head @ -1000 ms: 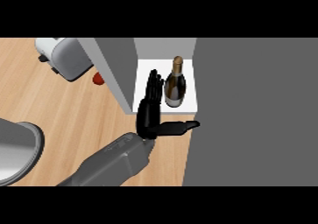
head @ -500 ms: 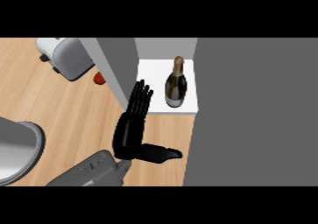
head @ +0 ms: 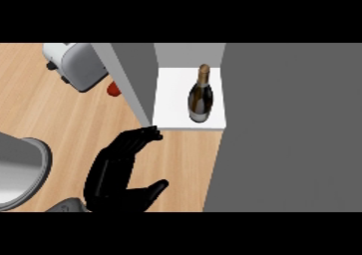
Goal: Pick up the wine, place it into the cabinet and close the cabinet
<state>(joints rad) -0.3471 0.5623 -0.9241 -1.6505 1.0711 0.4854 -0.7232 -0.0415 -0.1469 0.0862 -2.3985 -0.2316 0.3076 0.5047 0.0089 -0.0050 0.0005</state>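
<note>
Dark glass with a gold-foiled neck, the wine bottle [head: 200, 97] stands upright on the white cabinet shelf [head: 172, 94], neck pointing up. Placing looks done; closing is the step in hand. The one black hand in view [head: 117, 172] is released, straight fingers by the front corner of the cabinet's left wall [head: 128, 74]. The next move likely calls for pushing the door on the right leftward until shut.

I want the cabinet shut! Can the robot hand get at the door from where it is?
Not yet. The robot hand is open, its fingertips right at the cabinet's left front corner, with a wide gap to the door on the right. The wine bottle already stands inside.
</note>
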